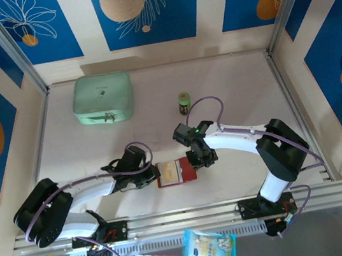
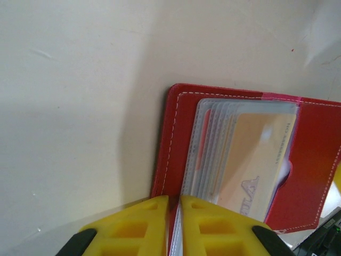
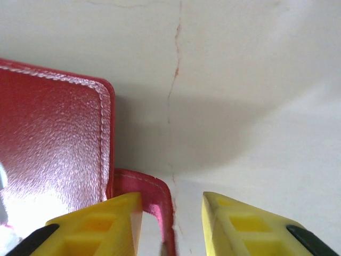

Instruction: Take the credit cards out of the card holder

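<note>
On the table point(image 1: 236, 92) between the two arms, the card holder point(image 1: 176, 171) lies open. The credit cards point(image 2: 256, 154) sit inside its clear sleeves point(image 2: 205, 144), with a tan one on top. None is out yet.

Your left gripper point(image 2: 171, 205) has its fingers almost together and pinches the near edge of the card holder. Your right gripper point(image 3: 171, 205) has its fingers apart. The pink snap tab point(image 3: 154, 194) lies in the gap, close to one finger, but nothing squeezes it.

Here is what can go wrong.

The left pinch holds only a thin bit of the edge. If you pull a card hard, the card holder may slip out of that pinch and slide along with the card.

With the right fingers apart, nothing holds the far flap down. It may fold up and cover the cards.

The sleeves are thin and shiny and lie packed close. If you reach in, you may grab a sleeve and not the card. Then the whole stack lifts and no card comes out.

The tab is just beside your right finger. If you close or move without looking, you may catch it and drag the card holder sideways.

So go slow, and aim for the bare end of the top card.
</note>
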Available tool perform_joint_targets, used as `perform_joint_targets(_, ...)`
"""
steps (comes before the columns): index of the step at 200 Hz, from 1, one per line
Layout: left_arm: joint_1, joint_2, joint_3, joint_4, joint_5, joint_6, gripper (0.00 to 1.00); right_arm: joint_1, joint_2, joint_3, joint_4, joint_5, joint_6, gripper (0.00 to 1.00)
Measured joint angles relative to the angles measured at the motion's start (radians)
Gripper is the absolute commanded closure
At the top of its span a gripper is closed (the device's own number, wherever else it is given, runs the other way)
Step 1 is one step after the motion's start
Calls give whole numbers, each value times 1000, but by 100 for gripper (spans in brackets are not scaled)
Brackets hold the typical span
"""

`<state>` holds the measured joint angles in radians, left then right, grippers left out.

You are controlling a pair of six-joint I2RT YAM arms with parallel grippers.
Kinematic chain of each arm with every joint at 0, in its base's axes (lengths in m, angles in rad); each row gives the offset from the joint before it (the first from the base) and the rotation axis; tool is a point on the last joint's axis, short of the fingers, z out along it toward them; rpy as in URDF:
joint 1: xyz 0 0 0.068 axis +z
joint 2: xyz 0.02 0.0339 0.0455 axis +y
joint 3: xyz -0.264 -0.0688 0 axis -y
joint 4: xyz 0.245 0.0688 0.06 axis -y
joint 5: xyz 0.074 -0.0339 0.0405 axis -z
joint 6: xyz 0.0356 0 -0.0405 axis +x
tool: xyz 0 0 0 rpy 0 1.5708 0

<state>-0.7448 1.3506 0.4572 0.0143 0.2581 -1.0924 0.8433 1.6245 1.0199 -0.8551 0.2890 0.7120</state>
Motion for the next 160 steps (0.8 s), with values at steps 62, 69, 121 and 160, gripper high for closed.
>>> perform_joint_targets(62,0,-1,3,-4,0,2,87,14,-46,154,-82,1,3,64)
perform_joint_targets(69,0,-1,4,-4,0,2,87,19,-46,175,-85,1,3,64)
perform_joint_targets(121,0,-1,4,-4,0,2,86,58,-37,240,-39,-90,11,66)
perform_joint_targets(160,0,0,4,-4,0,1,86,59,24,208,63,-200,30,68)
